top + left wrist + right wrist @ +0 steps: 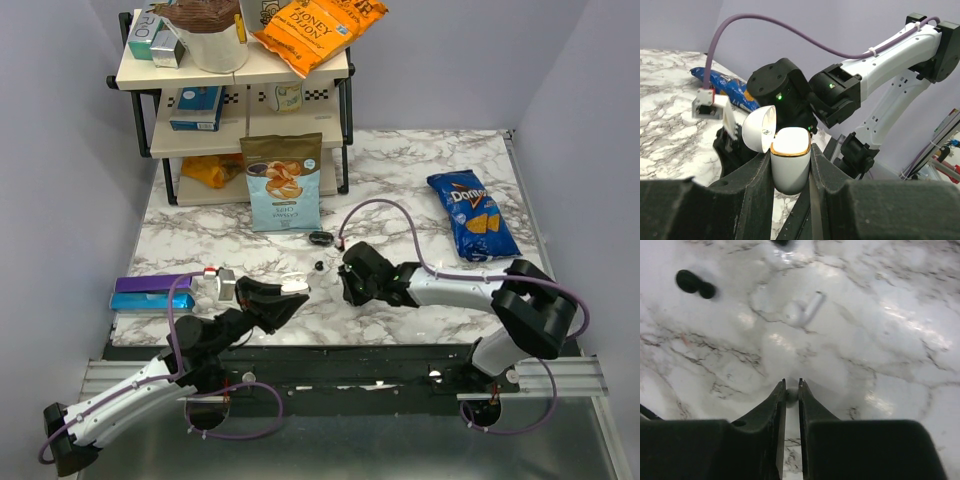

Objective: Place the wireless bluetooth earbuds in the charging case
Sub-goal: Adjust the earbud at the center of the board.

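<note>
My left gripper [288,293] is shut on a white charging case [790,162] with a gold rim and holds it upright above the table, its lid [759,129] hinged open. My right gripper [792,389] is low over the marble, shut on a small white rounded bud [791,396]. A white stemmed earbud [808,310] lies on the table ahead of it. One tiny black earbud lies further left, also in the top view [319,265]. A black oval case [320,238] lies just beyond it.
A light blue snack bag [284,182] stands behind the black case, before a shelf rack [235,75] with boxes and an orange bag. A blue Doritos bag [471,214] lies at the right. A purple box [150,292] lies at the left edge.
</note>
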